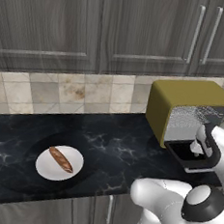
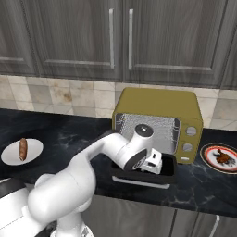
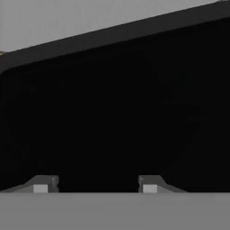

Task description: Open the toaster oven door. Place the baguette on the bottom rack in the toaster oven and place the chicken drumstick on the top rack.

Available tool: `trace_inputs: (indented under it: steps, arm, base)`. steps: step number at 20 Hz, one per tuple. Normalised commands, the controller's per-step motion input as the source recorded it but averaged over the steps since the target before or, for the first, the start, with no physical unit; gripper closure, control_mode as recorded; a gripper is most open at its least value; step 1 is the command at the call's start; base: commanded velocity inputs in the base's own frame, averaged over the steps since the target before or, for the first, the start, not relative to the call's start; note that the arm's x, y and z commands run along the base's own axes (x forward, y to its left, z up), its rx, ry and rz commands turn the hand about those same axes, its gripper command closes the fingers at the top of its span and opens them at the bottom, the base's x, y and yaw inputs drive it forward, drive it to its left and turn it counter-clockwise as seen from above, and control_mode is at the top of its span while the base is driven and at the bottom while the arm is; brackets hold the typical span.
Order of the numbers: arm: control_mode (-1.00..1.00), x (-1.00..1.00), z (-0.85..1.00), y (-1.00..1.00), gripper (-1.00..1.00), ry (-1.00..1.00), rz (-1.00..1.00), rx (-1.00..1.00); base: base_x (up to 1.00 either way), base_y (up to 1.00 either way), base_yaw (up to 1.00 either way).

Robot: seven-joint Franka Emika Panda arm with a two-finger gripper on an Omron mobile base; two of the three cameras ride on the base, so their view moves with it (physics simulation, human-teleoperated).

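A black marble-patterned countertop [image 1: 115, 148] is carrying everything. A round white plate [image 1: 59, 163] is sitting on it well to the left. A boxy mustard-yellow toaster oven [image 2: 159, 121] is standing near the tiled wall. Just right of the oven, a round dark-rimmed plate with an orange ring [image 2: 221, 158] is resting on the counter.

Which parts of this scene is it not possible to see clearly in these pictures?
- Bottom rack: in the right base view the arm and the gripper stand in front of the toaster oven opening.
- Toaster oven door: partly covered by the arm in the left base view.
- Chicken drumstick: too small to show detail.
- Gripper contact: the hand view shows dark glass, no held thing.
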Motion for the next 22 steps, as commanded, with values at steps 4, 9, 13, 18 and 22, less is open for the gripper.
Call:
trace_inputs:
  steps: [4, 9, 13, 18, 22]
  arm:
    - [-1.0, -0.08, -0.48, -0.05, -1.0, 0.03, -0.04, 0.0]
    - [-1.0, -0.08, 0.23, -0.04, -1.0, -0.02, 0.0, 0.05]
    - [-1.0, -0.02, 0.33, 0.0, -1.0, -0.23, 0.0, 0.0]
    - [-1.0, 0.0, 0.28, 0.0, -1.0, -0.27, 0.07, 0.0]
    - [-1.0, 0.0, 0.17, -0.01, -1.0, -0.31, 0.17, 0.0]
  base:
    - [0.0, 0.0, 0.0]
    - [0.0, 0.0, 0.0]
    - [0.0, 0.0, 0.0]
    - [0.0, 0.0, 0.0]
    - [0.0, 0.0, 0.0]
